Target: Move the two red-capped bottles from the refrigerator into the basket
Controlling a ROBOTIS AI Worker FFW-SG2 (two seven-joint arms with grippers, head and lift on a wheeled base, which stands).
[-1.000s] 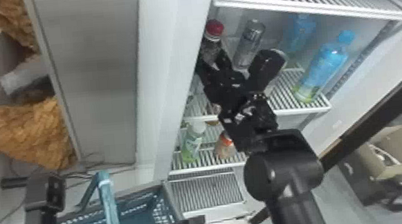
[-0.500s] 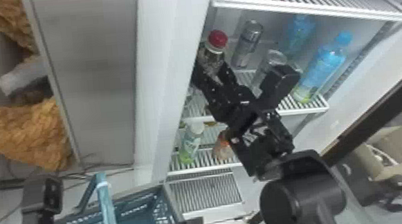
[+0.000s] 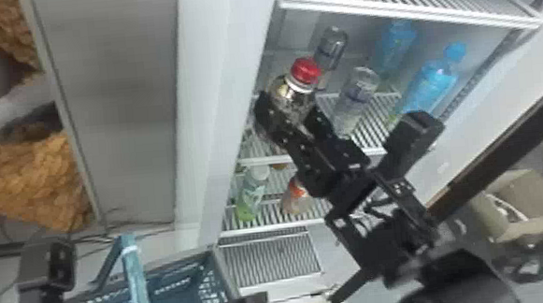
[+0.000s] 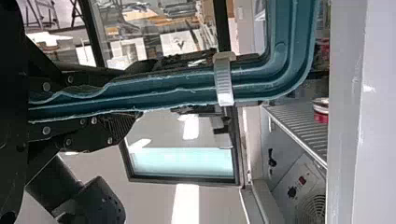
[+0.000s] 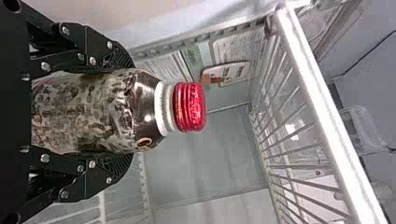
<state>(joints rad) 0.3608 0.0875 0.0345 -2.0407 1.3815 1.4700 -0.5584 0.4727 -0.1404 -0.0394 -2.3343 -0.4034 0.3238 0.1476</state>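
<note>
The right gripper (image 5: 125,111) hugs the red-capped bottle (image 5: 93,112), fingers only bottle-wide apart, its cap (image 5: 189,107) poking past their tips, and the basket (image 3: 176,302) waits lower, to the left.

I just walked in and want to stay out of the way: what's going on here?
A robot is at work moving red-capped bottles from a refrigerator into a basket. Its right end effector grips one red-capped bottle by the shelves, not yet in the basket. Its left end effector is closed, empty, next to the basket's blue-green handle.
</note>
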